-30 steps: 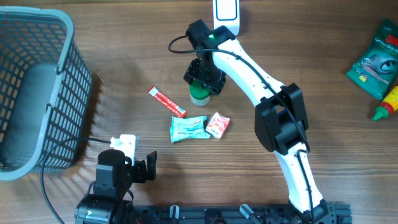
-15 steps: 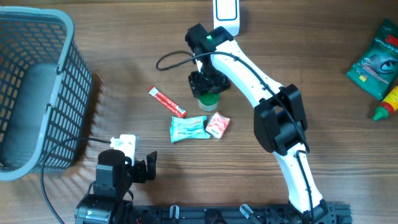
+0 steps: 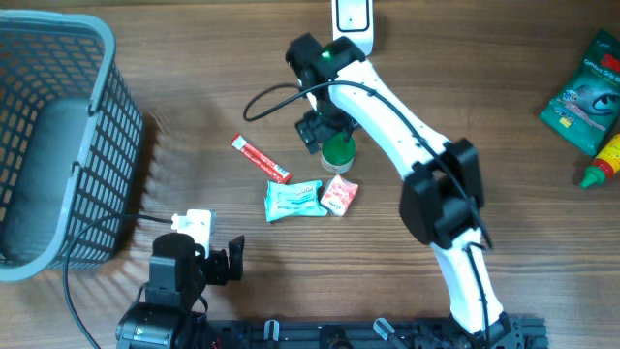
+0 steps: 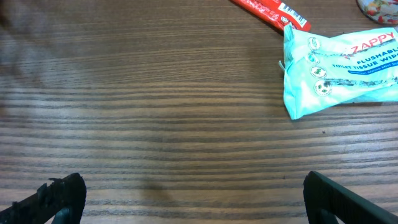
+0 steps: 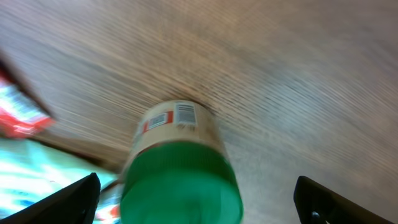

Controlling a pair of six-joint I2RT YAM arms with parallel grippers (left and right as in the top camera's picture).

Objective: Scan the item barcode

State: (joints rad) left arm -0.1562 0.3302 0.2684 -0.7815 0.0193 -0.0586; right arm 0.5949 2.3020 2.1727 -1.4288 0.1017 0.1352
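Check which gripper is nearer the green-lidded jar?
Right. The right gripper hangs directly over the jar, jaws open on either side of it. The left gripper sits far off, near the table's front edge.

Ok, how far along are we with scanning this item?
Nothing shows as finished. In hand: the right gripper hangs open over the green-lidded jar, standing unheld on the table, barcode label facing the wrist camera. Left: grip it, show the label to the white scanner. Wipes pack, red stick, pink packet lie untouched; left gripper open.
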